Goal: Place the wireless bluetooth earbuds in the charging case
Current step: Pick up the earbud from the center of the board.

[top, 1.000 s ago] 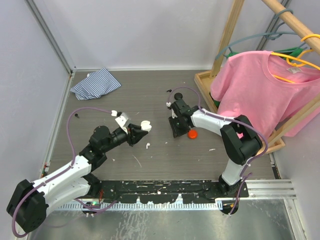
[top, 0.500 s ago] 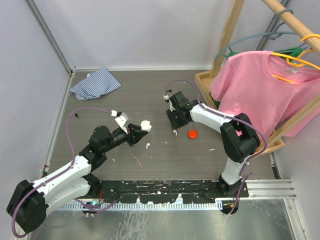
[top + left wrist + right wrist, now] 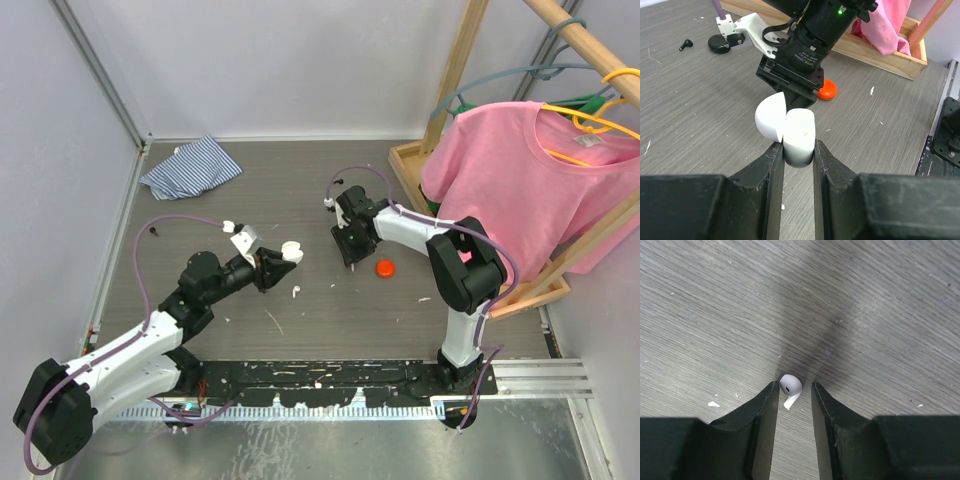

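Earbud (image 3: 790, 385): white, between my right fingers (image 3: 766, 402), near red case (image 3: 385, 267), on its left.
Right grip: narrow gap around it; grasped or loose, I cannot tell.
Left grip: my left fingers (image 3: 774, 167) clenched on white case (image 3: 799, 136), lid open, well left of red case.
Black earbud (image 3: 686, 44): well beyond red case.

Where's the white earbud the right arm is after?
Right wrist view: white earbud sits between the fingertips of the right gripper, left of the red round case.

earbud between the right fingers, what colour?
White. The tiny short-stemmed plastic earbud shows best in the right wrist view.
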{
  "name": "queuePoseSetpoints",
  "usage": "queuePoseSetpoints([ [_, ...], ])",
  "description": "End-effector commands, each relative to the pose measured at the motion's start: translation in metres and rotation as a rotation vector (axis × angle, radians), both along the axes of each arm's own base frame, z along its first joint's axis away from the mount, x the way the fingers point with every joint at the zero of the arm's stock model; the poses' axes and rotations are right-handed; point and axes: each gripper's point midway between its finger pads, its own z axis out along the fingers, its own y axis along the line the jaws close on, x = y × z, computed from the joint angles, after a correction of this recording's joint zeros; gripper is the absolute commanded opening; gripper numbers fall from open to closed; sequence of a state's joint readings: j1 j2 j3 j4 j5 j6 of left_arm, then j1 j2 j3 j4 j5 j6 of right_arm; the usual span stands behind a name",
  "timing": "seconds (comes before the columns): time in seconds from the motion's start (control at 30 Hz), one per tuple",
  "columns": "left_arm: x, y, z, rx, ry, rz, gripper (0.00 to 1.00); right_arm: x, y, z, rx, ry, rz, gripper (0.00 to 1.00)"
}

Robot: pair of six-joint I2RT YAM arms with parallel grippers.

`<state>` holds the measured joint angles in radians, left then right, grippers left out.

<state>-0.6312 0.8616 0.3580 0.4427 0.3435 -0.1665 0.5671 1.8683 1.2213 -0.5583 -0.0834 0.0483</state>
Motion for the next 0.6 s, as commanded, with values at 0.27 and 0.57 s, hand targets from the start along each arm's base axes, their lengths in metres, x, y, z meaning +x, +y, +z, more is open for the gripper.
queuePoseSetpoints([
  [0.27, 0.002, -0.003, 0.015, -0.017, -0.056, -0.007, 0.00, 0.007, 0.006, 0.010, 0.013, -0.004, 0.028, 0.25],
  [0.57, 0.003, -0.002, 0.015, -0.018, -0.059, 0.000, 0.00, 0.009, 0.008, 0.040, 0.058, -0.087, 0.024, 0.20],
])
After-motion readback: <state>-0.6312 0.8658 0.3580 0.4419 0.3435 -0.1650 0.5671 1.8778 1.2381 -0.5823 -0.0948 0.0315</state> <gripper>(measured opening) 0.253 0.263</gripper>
